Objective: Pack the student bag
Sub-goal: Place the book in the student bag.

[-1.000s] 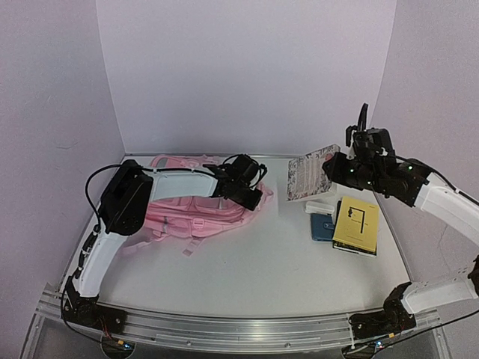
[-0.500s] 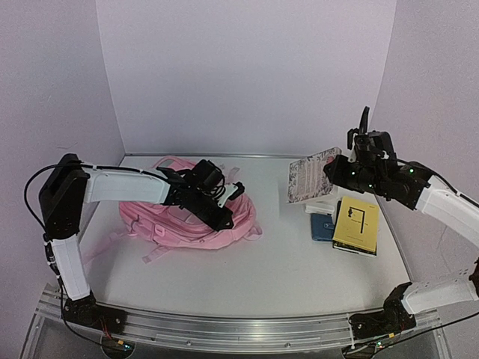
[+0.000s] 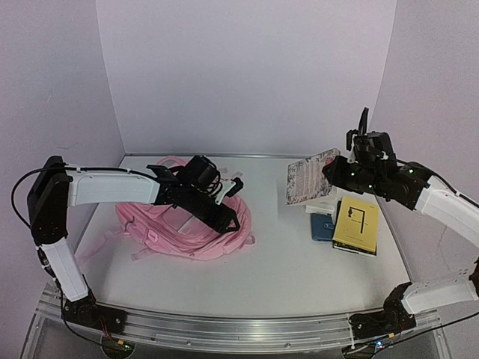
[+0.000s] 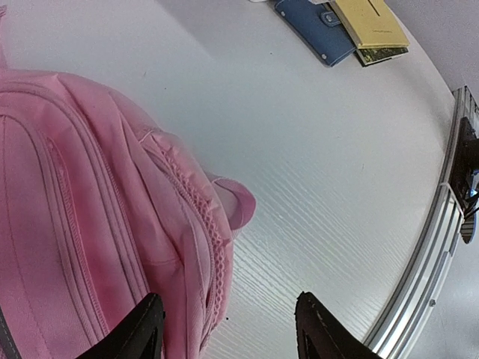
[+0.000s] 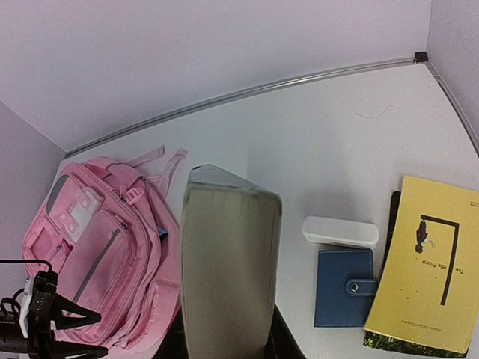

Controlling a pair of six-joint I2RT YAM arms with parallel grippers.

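1. The large soft pink fabric student bag (image 3: 179,228) is laid flat on the left half of the white table (image 3: 299,269).
2. The left hand (image 4: 228,333) is spread open at the bag's right edge, and nothing is grasped.
3. A floral-covered book (image 3: 308,179) is clenched upright in the right hand (image 3: 334,170), in the air and well apart from the bag.
4. Opening the bag is judged to be the step in hand. An opened bag mouth is needed before the book is carried across.
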